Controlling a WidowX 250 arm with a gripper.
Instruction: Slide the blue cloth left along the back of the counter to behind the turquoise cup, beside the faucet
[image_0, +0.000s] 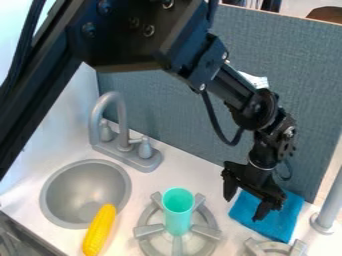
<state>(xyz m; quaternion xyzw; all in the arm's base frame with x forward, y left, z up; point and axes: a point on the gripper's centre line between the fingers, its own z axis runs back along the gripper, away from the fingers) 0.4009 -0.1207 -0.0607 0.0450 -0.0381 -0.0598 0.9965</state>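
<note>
Black and bulky, the robot arm (133, 30) crosses the foreground, its long lower link climbing steeply from the left edge to a broad bolted joint near the top. From that joint the forearm slopes down to the right in front of the blue-grey panel (160, 95), and at the wrist the line steepens, so that the gripper (247, 198) hangs down, tipped slightly, over the right part of the counter (190, 172). A black cable (215, 122) loops below the forearm on its left side.

The gripper's two fingers stand apart, one to the left and the other lower and farther right, above the blue cloth (280, 220). That cloth lies on the counter beneath the gripper, close to the foot of the grey post (327, 210); whether a fingertip touches it is hard to make out from this angle.

Left of the cloth, a turquoise cup (178, 215) stands upright on a round grey burner (148, 230). Part of a second burner (270, 246) shows at the bottom edge, just below the cloth. Farther left, the grey sink (63, 192) is set into the counter, with the faucet (122, 117) behind it, and a yellow corn cob (99, 231) lies aslant at its near right rim.
</note>
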